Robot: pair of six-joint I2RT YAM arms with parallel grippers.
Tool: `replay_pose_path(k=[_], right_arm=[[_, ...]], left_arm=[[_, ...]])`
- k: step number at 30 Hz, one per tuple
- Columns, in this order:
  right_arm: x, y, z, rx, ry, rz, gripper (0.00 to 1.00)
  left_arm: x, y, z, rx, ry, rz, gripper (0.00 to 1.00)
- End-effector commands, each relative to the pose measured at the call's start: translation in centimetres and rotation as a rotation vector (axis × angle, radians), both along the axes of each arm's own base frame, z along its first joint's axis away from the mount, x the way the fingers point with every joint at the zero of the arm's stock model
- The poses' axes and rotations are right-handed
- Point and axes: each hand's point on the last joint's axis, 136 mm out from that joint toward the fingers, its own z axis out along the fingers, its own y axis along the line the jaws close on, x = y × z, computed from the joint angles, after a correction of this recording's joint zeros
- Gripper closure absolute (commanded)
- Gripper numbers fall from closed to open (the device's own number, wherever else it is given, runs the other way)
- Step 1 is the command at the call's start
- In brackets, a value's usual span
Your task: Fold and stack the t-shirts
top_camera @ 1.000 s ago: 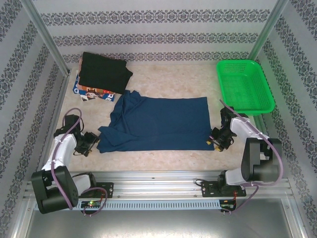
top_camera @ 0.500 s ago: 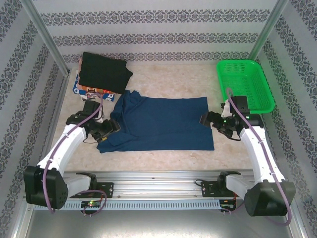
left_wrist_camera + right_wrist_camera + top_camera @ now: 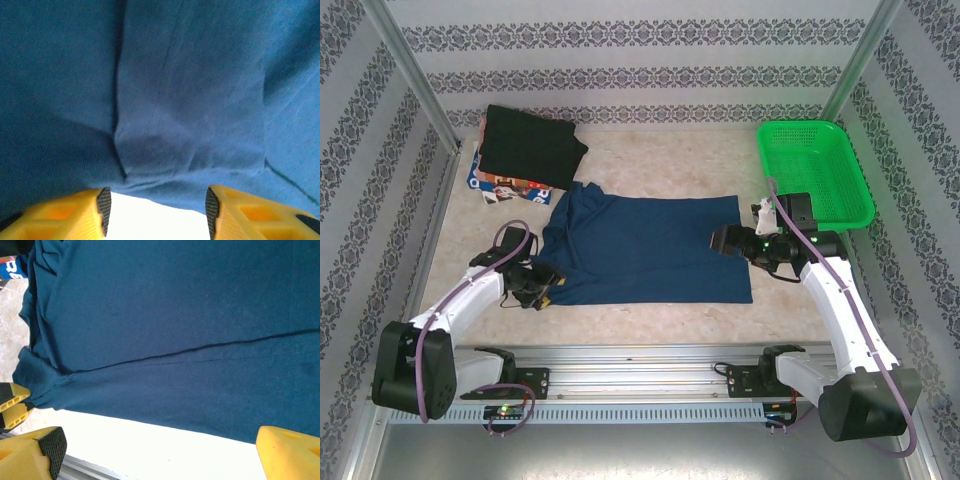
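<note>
Nearest the arm bases, at the near-left corner of the navy t-shirt, my left end effector sits low with its jaws parted and bare bench between the pads. The cloth edge lies just ahead, ungripped. I judge this placement suits pinching that corner for a fold. At the shirt's right edge, my right end effector hangs spread wide, holding nothing. The shirt lies flat mid-bench, long axis left to right, rumpled sleeve end apparently leftward. Farther back left, the black t-shirt rests folded on the multicoloured t-shirt, forming the stack.
</note>
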Motion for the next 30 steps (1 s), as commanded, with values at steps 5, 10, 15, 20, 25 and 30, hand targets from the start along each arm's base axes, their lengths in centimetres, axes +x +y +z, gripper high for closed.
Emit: replay_pose_path(k=[5, 10, 15, 20, 25, 30], right_arm=[[-0.4, 0.9, 0.2, 0.021, -0.017, 0.040, 0.02], [-0.6, 1.1, 0.2, 0.037, -0.006, 0.035, 0.02], [-0.5, 1.1, 0.5, 0.043, -0.012, 0.033, 0.02], [-0.1, 1.2, 0.5, 0.047, -0.022, 0.031, 0.02], [0.0, 1.3, 0.6, 0.054, -0.024, 0.041, 0.02], [-0.3, 1.4, 0.1, 0.057, -0.011, 0.046, 0.02]], left_arm=[[2.2, 0.7, -0.7, 0.052, -0.027, 0.072, 0.52], [1.4, 0.6, 0.7, 0.033, -0.041, 0.073, 0.52], [-0.2, 1.2, 3.7, 0.045, -0.066, 0.081, 0.47], [1.2, 2.9, 4.5, 0.076, -0.138, 0.154, 0.40], [6.4, 2.9, 5.3, 0.154, -0.222, 0.031, 0.43], [11.3, 2.9, 5.4, 0.276, -0.246, -0.186, 0.53]])
